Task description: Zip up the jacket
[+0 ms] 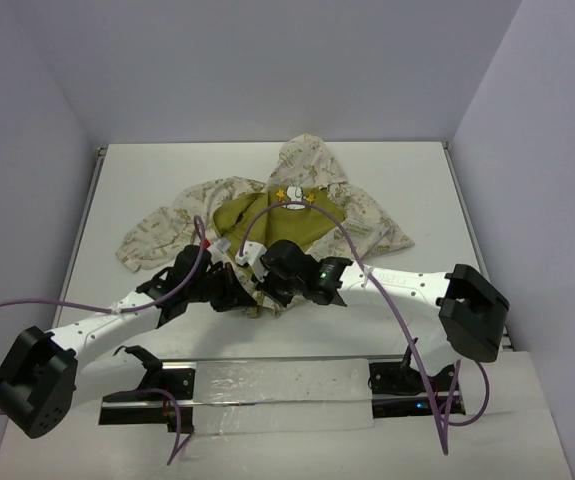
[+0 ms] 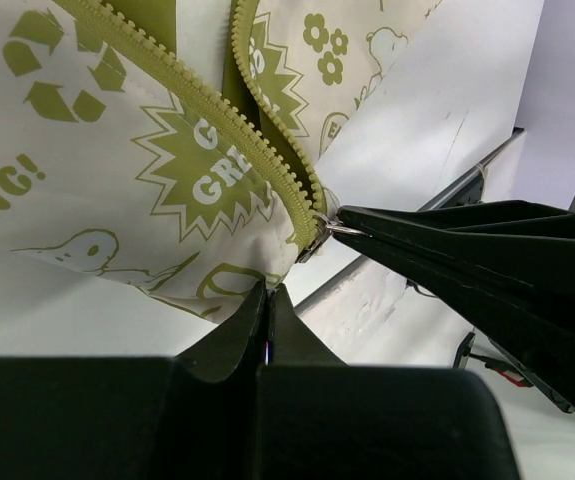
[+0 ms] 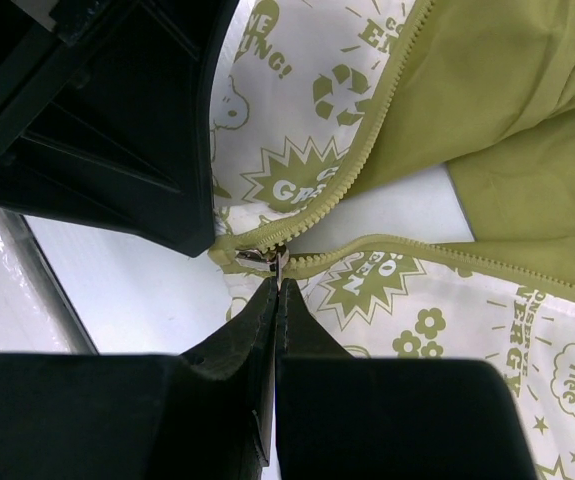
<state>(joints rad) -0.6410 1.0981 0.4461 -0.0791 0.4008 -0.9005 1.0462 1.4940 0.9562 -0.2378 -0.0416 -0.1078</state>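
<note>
Cream jacket (image 1: 362, 215) lies open in the middle of the table (image 1: 167, 170), green lining up. At the bottom hem the right gripper (image 3: 279, 282) holds the zipper pull (image 3: 257, 256) in closed jaws. The left gripper (image 2: 267, 290) pinches, it seems, the hem just beside. The zipper teeth (image 2: 217, 120) part directly above the pull, so almost all zipping is left.

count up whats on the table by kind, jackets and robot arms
jacket: 1
robot arms, left arm and right arm: 2
total: 3
</note>
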